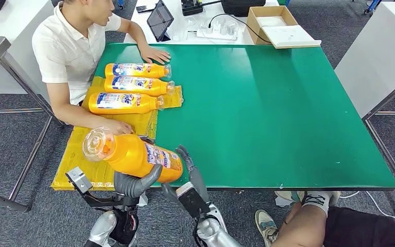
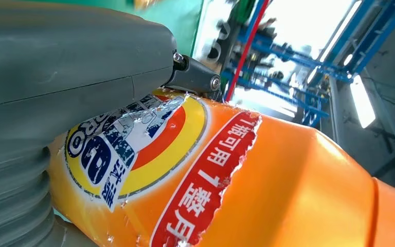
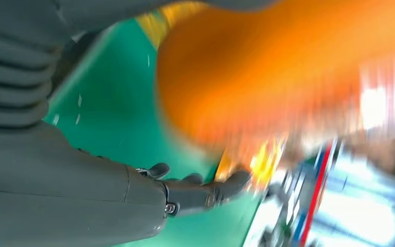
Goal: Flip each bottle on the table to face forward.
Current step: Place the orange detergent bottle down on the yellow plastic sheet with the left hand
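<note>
My left hand [image 1: 133, 183] grips an orange bottle [image 1: 129, 154] from below, lifted over the table's near left corner. It lies sideways, its clear cap to the left and its label [image 1: 162, 157] at the right end. Up close, the left hand [image 2: 56, 77] wraps the bottle [image 2: 288, 180] at its label. My right hand [image 1: 190, 174] is at the bottle's base end with fingers spread; in its wrist view the right hand [image 3: 82, 180] is under the blurred bottle [image 3: 267, 77]. Three more orange bottles [image 1: 126, 102] lie side by side on a yellow mat [image 1: 82, 154], labels up.
A person [image 1: 69, 51] sits at the green table's [image 1: 267, 113] left side, one hand [image 1: 117, 126] close to the held bottle, the other by the far bottle. A tablet [image 1: 159, 19], power strip and cardboard box [image 1: 272, 20] stand beyond. Someone's leg and shoe [image 1: 308, 216] are at lower right.
</note>
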Controlling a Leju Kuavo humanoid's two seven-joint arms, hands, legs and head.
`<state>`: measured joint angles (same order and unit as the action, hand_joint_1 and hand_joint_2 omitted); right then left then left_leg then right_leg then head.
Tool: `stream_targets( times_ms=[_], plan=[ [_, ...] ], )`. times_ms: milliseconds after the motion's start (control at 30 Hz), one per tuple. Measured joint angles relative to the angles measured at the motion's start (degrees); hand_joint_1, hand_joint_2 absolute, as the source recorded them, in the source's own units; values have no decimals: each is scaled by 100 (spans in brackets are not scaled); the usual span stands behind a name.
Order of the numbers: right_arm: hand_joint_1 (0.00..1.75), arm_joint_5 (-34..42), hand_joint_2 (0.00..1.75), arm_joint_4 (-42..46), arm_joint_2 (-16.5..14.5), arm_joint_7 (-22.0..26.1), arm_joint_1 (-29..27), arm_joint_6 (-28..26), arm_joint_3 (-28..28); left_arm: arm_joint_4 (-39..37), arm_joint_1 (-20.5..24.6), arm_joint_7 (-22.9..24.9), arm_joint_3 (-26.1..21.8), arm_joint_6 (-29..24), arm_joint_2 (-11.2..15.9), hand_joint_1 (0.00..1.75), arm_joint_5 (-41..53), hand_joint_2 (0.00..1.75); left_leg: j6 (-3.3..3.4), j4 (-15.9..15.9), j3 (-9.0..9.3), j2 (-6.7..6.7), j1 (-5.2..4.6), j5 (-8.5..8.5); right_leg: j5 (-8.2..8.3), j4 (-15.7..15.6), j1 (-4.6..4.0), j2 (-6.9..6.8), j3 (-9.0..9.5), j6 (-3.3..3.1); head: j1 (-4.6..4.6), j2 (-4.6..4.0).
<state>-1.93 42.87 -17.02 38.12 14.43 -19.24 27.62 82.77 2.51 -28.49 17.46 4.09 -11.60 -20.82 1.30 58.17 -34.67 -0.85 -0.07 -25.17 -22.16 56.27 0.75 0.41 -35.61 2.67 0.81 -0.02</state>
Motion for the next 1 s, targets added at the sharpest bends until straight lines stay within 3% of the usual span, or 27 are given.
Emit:
stream_targets(
  times_ms=[133, 300, 1000],
  plan=[
    [0, 259, 0, 441, 9, 6, -212, -320, -419, 78, 7, -91, -19, -264, 95, 175, 403, 175, 0, 0, 0, 3, 0, 0, 0, 0, 0, 0, 0, 0, -1, 0],
    [0, 285, 0, 771, 17, 6, -366, -345, -647, 109, 13, -107, -34, -296, 154, 175, 443, 175, 0, 0, 0, 2, 0, 0, 0, 0, 0, 0, -1, 0, -1, 0],
    [0, 292, 0, 1036, 17, 6, -471, -344, -814, 146, 26, -108, -77, -296, 185, 175, 455, 175, 0, 0, 0, 3, 0, 0, 0, 0, 0, 1, -1, 0, 0, 0]
  ],
)
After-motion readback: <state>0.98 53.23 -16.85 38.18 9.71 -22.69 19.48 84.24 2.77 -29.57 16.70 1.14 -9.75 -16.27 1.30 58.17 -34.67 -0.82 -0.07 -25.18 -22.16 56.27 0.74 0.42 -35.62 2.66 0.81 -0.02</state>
